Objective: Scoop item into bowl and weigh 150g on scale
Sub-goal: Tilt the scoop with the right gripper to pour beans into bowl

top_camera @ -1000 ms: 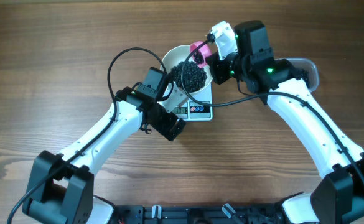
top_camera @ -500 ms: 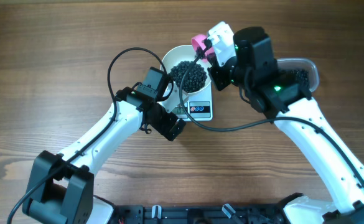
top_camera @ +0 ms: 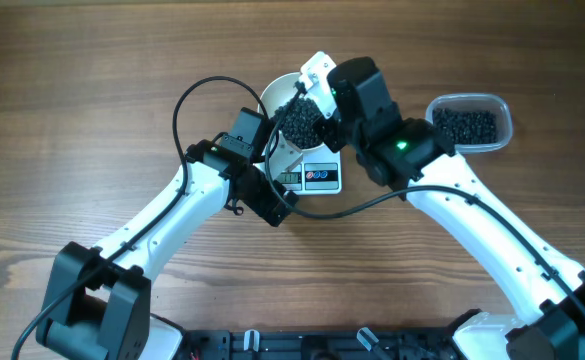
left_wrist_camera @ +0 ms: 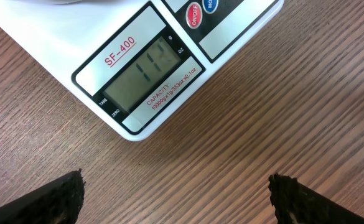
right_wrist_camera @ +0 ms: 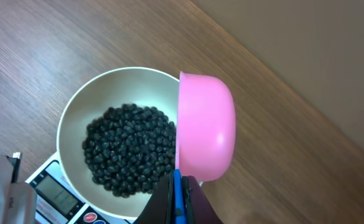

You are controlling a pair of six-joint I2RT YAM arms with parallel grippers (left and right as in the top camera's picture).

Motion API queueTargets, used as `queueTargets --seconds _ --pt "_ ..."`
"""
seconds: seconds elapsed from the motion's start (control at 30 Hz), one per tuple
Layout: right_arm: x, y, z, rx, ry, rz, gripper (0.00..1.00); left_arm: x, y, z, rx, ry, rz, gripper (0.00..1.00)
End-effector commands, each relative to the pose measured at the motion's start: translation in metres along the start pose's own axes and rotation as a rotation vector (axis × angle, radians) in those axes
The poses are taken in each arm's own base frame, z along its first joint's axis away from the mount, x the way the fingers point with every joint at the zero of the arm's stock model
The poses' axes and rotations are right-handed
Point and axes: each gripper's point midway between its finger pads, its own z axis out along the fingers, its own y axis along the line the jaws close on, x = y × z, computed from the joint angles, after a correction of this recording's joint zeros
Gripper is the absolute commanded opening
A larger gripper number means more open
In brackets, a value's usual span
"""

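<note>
Two grippers, job unfinished: the left gripper (left_wrist_camera: 178, 200), fingers (left_wrist_camera: 48, 200) spread wide, hangs by the flat white rectangular scale (left_wrist_camera: 63, 43), apparently reading short of 150; on it the round white bowl (right_wrist_camera: 70, 121), at whose three o'clock in the wrist view the right gripper (right_wrist_camera: 179, 191) clamps a tipped pink plastic scoop (right_wrist_camera: 206, 127), holds tiny black beans (right_wrist_camera: 129, 152).
</note>
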Motion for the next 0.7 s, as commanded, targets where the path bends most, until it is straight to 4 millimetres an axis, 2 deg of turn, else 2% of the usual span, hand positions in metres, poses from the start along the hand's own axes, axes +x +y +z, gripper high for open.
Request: queueTargets --seconds 0.0,0.27,0.33,0.47,0.6,0.67 --pt "-0.005 -0.009 -0.008 0.054 -0.012 -0.011 0.04 0.001 -0.002 -0.002 0.008 -0.006 -0.005 1.00" --pt "-0.002 -0.009 0.000 0.063 0.003 0.024 0.04 0.001 -0.002 -0.002 0.008 -0.006 -0.004 1.00" --pt "-0.003 -0.025 0.001 0.102 -0.017 0.176 0.04 0.001 -0.002 -0.002 0.008 -0.006 -0.005 1.00" --pt "0.003 -0.040 0.006 -0.050 -0.043 0.398 0.04 0.001 -0.002 -0.002 0.008 -0.006 -0.005 1.00" --pt "0.022 -0.066 0.002 -0.221 -0.040 0.570 0.04 0.001 -0.002 -0.002 0.008 -0.006 -0.005 1.00" --pt "0.043 -0.085 0.000 -0.212 0.000 0.631 0.04 0.001 -0.002 -0.002 0.008 -0.006 -0.005 1.00"
